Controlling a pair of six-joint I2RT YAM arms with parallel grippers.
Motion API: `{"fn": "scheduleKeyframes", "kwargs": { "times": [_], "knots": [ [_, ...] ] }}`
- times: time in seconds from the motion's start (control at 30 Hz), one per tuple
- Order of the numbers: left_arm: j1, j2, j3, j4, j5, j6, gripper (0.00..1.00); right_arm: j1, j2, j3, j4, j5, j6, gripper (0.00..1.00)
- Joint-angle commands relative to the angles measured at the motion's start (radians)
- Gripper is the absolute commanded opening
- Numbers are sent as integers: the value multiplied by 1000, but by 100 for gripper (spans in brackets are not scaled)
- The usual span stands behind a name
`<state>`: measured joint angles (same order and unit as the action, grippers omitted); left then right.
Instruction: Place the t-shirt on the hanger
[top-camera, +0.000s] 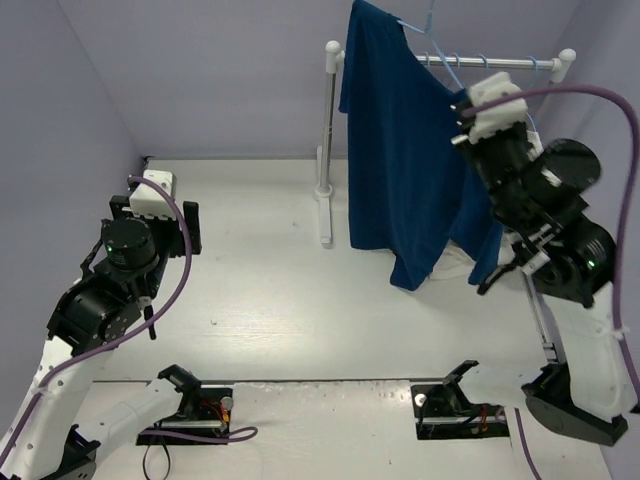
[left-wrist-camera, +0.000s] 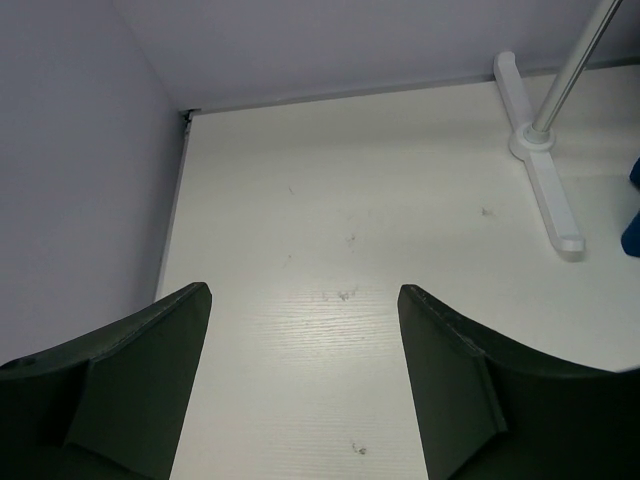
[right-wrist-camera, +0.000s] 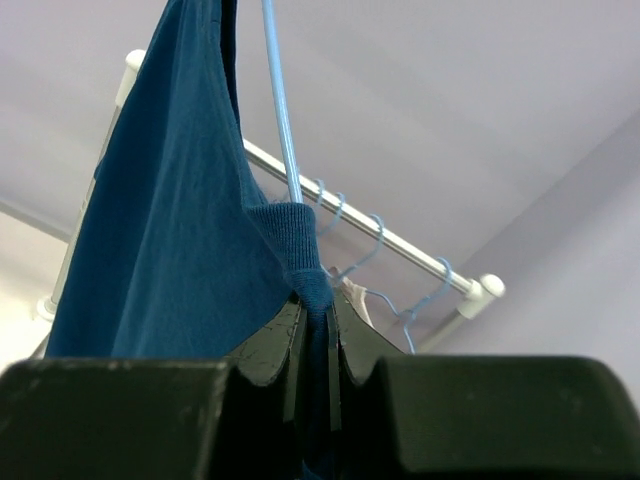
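The dark navy t-shirt (top-camera: 400, 150) hangs from a light-blue wire hanger (top-camera: 432, 42) that my right gripper holds up, its hook not on the white rail (top-camera: 500, 62). Its hem reaches close to the table. My right gripper (top-camera: 465, 108) is raised beside the rail and shut on the shirt's ribbed neck edge. In the right wrist view the gripper (right-wrist-camera: 315, 298) pinches that collar (right-wrist-camera: 295, 235), with the hanger wire (right-wrist-camera: 280, 110) rising just above it. My left gripper (top-camera: 153, 215) is open and empty over the table's left side, far from the shirt. It also shows in the left wrist view (left-wrist-camera: 305, 300).
Several more light-blue hangers (right-wrist-camera: 375, 238) hang on the rail (right-wrist-camera: 420, 255). A pale garment (top-camera: 455, 262) shows behind the shirt's lower edge. The rack's white post (top-camera: 328, 140) and foot (left-wrist-camera: 545, 170) stand on the table (top-camera: 260, 280). Purple walls close in left and back.
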<state>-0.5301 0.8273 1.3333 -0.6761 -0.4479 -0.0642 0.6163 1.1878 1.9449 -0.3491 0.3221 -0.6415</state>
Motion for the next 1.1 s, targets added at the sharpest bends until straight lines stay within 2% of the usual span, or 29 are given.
{"fn": "scheduleKeyframes", "kwargs": {
  "times": [0.0,0.13,0.33,0.53,0.7,0.83,1.07],
  "knots": [
    [4,9,-9,43,8,-19,71,-8,87,58,169,4,-24,0],
    [4,-6,-26,41,6,-23,71,-16,80,-11,171,-9,11,0],
    [5,-16,-76,41,29,-42,71,-53,-50,-356,263,26,121,0],
    [4,-19,-120,43,56,-82,71,-166,-110,-579,311,-37,271,0],
    [4,-31,-155,43,65,-96,71,-261,-139,-658,325,-119,343,0],
    [4,-29,-179,50,65,-101,71,-268,-142,-675,332,-140,358,0],
    [4,26,-210,81,45,-100,71,-285,15,-521,338,-151,379,0]
  ]
}}
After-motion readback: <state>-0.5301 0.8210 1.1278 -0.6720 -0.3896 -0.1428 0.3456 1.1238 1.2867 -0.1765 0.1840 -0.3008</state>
